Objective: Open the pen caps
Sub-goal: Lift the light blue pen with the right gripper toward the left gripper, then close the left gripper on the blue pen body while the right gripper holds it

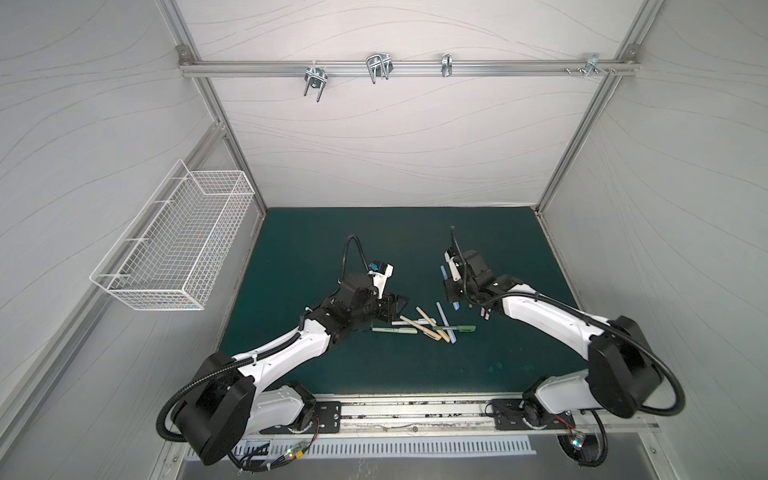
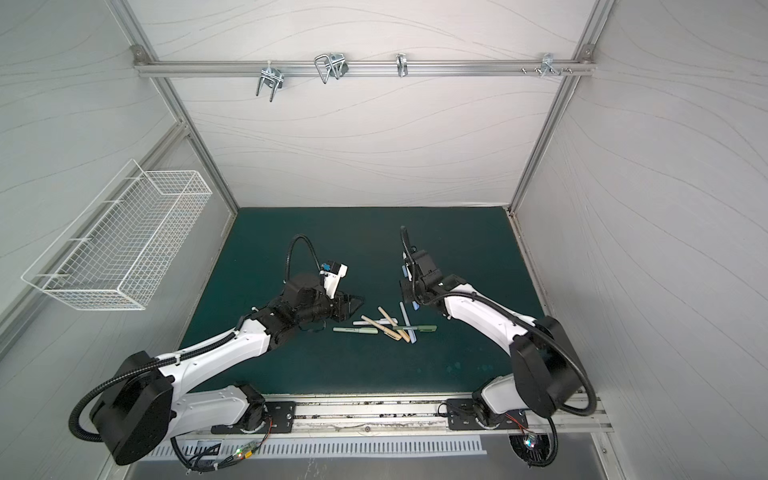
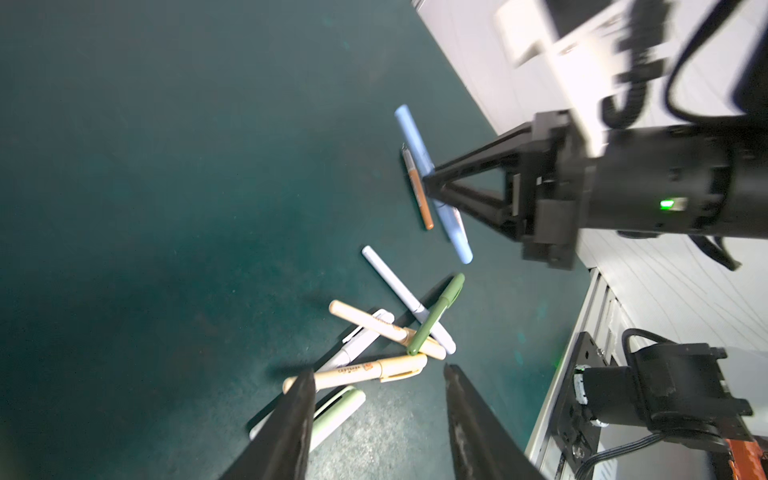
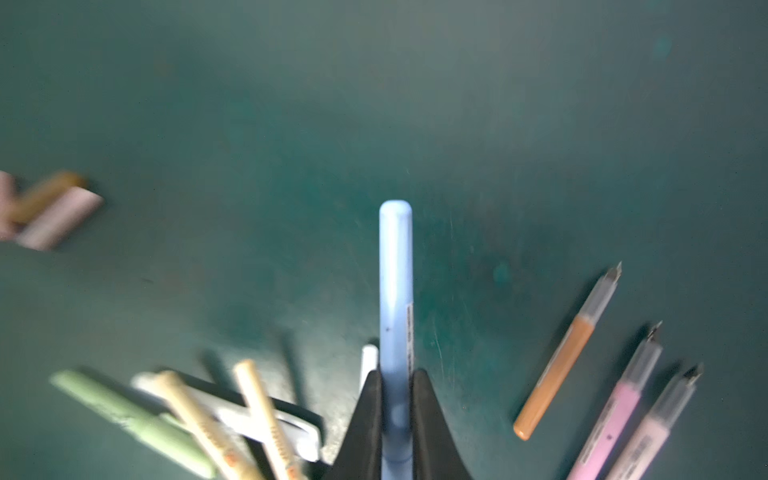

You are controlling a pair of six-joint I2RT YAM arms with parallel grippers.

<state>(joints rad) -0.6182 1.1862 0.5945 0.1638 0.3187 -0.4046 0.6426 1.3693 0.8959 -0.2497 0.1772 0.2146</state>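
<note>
My right gripper (image 4: 395,374) is shut on a light blue pen (image 4: 395,282), which sticks out ahead of the jaws just above the green mat; in both top views this gripper (image 1: 451,291) (image 2: 406,291) covers the pen's middle. A pile of capped pens (image 1: 424,326) (image 2: 386,326) (image 3: 395,332) in tan, green and white lies crossed at the mat's centre. My left gripper (image 3: 378,370) (image 1: 397,305) hangs open over the pile's left end with nothing between its fingers. An uncapped orange pen (image 4: 561,361) and two uncapped pink pens (image 4: 615,419) lie beside the blue pen. Loose, blurred pen caps (image 4: 62,218) lie apart.
A white wire basket (image 1: 174,249) hangs on the left wall. Metal hooks (image 1: 378,66) hang from the rail on the back wall. The arms' base rail (image 1: 415,411) runs along the mat's front edge. White walls enclose the mat on three sides.
</note>
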